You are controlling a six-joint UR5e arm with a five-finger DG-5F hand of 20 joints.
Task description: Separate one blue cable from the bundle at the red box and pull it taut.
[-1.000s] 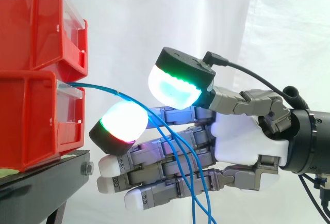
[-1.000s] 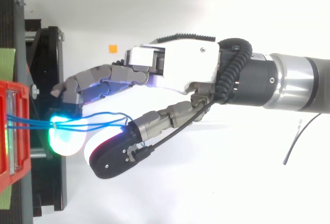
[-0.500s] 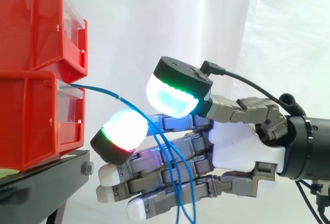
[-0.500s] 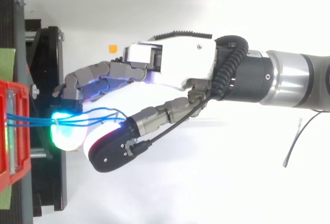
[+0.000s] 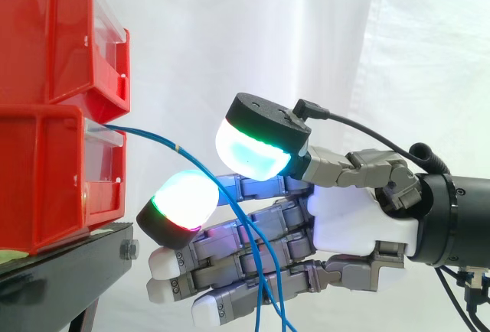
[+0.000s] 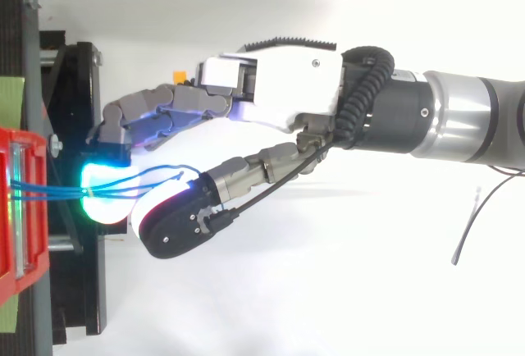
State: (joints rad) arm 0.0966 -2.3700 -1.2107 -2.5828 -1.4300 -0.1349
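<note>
Side view: at the left edge I have the upper red plastic bin (image 5: 53,34) sitting on the lower red plastic bin (image 5: 46,179), both on the black metal stand (image 5: 69,259), with the white fabric curtain (image 5: 268,26) behind. The thin blue cables (image 5: 157,139) leave the front of the lower bin near its top and arc out to the right close together. They then fan into several strands that drop across the fingers and run off the bottom edge, sagging rather than taut. The grey-and-white robot hand (image 5: 360,221) reaches in from the right with its fingers stretched nearly straight toward the bins, clamped on nothing I can make out. The thumb pad (image 5: 253,147), glowing cyan with a green rim, stands above and apart from the uppermost fingertip pad (image 5: 184,198), which glows white edged in green and red. The cables pass down through the gap between them. In the top view the cables (image 6: 49,192) run from the bin (image 6: 8,208) over the glowing fingertip and loop beside the thumb. The hand (image 6: 287,93) has its fingertips near the stand's outer edge. I cannot tell whether any strand touches a pad.
</note>
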